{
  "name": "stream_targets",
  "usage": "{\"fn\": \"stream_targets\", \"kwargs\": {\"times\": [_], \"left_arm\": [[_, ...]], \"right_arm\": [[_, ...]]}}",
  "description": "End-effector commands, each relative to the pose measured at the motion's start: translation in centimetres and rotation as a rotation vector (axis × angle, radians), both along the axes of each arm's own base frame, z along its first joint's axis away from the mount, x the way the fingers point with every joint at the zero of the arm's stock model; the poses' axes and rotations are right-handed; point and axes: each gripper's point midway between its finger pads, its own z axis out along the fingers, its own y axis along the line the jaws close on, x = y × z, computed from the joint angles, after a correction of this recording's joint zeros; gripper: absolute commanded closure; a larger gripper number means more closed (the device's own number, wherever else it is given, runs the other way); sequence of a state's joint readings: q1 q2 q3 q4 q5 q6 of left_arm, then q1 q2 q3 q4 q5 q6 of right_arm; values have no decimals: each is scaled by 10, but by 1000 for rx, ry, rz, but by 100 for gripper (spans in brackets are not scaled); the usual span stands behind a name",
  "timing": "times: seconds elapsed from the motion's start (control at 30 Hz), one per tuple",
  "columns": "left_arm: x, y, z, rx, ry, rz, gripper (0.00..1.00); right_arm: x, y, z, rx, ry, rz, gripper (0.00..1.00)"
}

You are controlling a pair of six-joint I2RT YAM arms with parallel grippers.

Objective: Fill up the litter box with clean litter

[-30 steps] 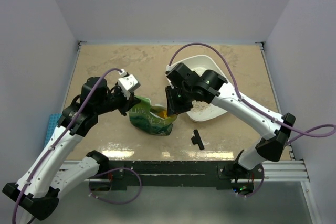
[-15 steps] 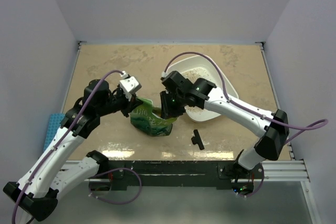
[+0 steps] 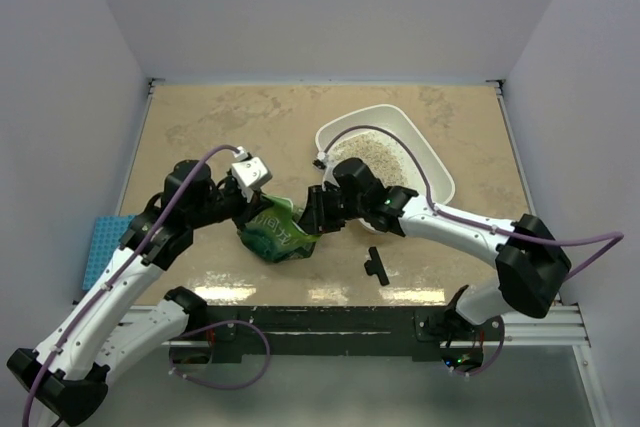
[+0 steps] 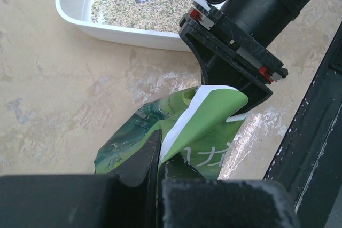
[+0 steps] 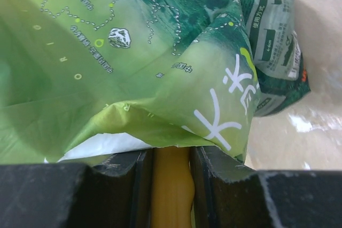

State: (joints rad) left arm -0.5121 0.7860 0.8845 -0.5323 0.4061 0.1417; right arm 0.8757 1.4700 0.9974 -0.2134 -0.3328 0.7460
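The left gripper (image 3: 255, 214) is clamped tight on the green bag's (image 3: 279, 236) edge, and the right gripper (image 5: 171, 159) holds an orange handle at the bag's mouth. The litter box (image 3: 386, 109), holding clean litter (image 3: 377, 151), sits back-right, with bare desk (image 4: 107, 78) between its rim and the bag.

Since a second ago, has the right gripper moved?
Yes. The right gripper, clamped on the orange handle, has come toward the near edge and a little left, off the litter box.
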Motion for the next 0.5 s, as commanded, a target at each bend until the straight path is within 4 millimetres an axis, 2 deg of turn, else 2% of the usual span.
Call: {"fn": "stream_targets", "kwargs": {"times": [0.0,0.03,0.1,0.13,0.2,0.27,0.3,0.37,0.4,0.47], "left_arm": [[8,0,39,-66,-153,9,100],[9,0,37,-62,-146,9,100],[10,1,32,-46,-133,19,100],[10,2,31,-37,-134,19,100],[13,7,28,-15,-132,42,100],[13,10,30,-4,-144,52,100],[14,12,32,2,-150,66,100],[14,14,35,4,-160,69,100],[13,14,41,-3,-161,70,100],[12,14,47,-9,-170,69,100]], "right_arm": [[-12,-5,-42,39,65,59,100],[-15,-6,-45,47,71,65,100],[-13,-1,-35,115,41,79,100],[-15,-4,-38,122,52,72,100],[-11,-5,-24,180,17,62,100],[-12,-13,-24,203,24,38,100],[-10,-13,-12,249,-12,33,100],[-13,-22,-13,279,-4,8,100],[-13,-21,0,336,-40,8,100],[-21,-26,-2,370,-11,0,100]]}}
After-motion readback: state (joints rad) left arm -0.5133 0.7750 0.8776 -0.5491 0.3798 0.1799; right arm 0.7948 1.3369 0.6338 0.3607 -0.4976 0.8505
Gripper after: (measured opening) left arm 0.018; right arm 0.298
